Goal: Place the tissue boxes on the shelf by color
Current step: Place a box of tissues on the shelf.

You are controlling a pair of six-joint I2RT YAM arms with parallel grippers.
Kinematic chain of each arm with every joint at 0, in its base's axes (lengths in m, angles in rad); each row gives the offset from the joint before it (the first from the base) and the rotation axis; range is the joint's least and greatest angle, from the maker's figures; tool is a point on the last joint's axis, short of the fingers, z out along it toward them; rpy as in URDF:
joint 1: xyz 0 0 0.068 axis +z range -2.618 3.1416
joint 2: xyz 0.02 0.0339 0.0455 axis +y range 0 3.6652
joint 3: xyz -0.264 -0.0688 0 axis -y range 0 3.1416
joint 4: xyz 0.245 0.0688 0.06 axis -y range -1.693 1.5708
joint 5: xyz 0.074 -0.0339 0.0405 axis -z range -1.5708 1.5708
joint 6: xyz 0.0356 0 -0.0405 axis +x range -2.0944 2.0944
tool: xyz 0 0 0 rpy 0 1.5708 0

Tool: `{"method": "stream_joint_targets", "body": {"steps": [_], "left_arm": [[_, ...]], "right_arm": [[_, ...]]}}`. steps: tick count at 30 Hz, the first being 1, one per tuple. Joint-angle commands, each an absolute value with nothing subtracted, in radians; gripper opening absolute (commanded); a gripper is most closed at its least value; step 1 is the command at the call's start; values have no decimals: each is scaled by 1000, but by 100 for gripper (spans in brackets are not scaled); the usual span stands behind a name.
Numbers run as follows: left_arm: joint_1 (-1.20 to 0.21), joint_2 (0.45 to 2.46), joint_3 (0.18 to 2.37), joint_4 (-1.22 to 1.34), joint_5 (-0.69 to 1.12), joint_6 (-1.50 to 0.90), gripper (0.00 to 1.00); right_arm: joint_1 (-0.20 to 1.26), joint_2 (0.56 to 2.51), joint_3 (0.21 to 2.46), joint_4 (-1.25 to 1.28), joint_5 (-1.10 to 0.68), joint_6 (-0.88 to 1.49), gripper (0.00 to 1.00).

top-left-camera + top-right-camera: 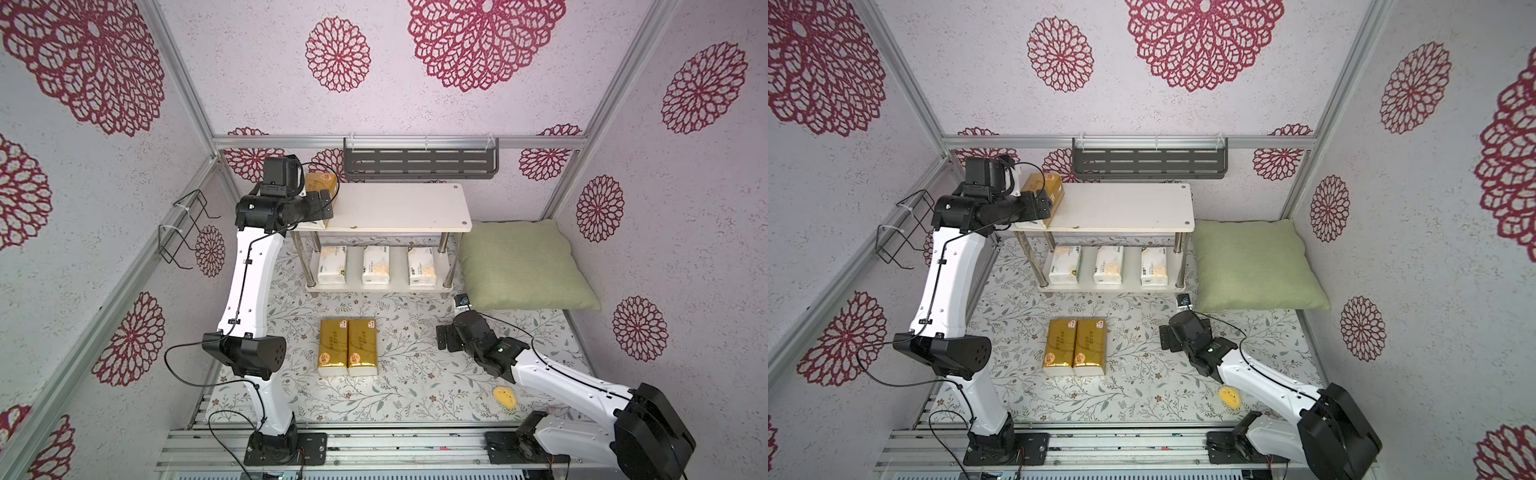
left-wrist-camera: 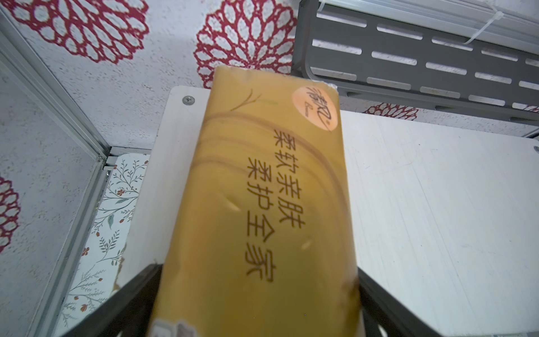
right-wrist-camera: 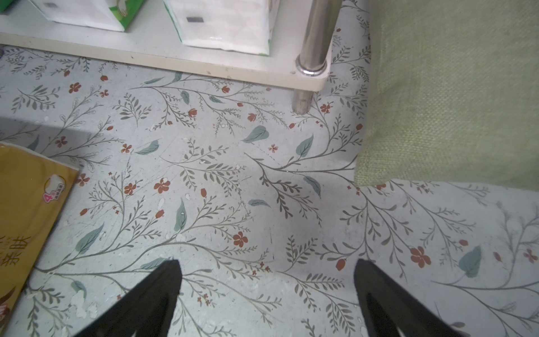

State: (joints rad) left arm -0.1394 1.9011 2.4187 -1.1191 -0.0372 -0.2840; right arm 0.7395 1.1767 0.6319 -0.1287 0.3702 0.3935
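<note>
Left gripper (image 2: pixel 258 268) astride gold pack (image 2: pixel 262 189), on shelf (image 2: pixel 423 189)

1. left arm: raised, elbow bent; left gripper (image 1: pixel 326 204) at 11 o'clock, jaws spread wide.
2. right arm: low; right gripper (image 1: pixel 444 337) at 4 o'clock, jaws parted.

Open floor (image 1: pixel 409 343) between packs (image 1: pixel 334 347) and pillow (image 1: pixel 523 266)

The gold tissue pack (image 2: pixel 262 204) is gleaming in glossy film; the shelf (image 1: pixel 399 208) is showing polished chrome legs (matt white boards); the pillow (image 1: pixel 523 266) is looking coarse-woven.
</note>
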Motion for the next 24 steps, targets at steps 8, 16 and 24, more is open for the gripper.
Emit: {"method": "stream_joint_targets", "body": {"steps": [8,16,24], "left_arm": [[-162,1890,2354,-1041,-95,-296,97],[-175,1894,2334,-976,-128,-301,93],[-175,1922,2335,-947,-137,-305,93]], "right_arm": [[752,1187,630,-103,388,411,99],[753,1190,630,-104,390,414,99],[755,1201,627,-100,391,416,99]]}}
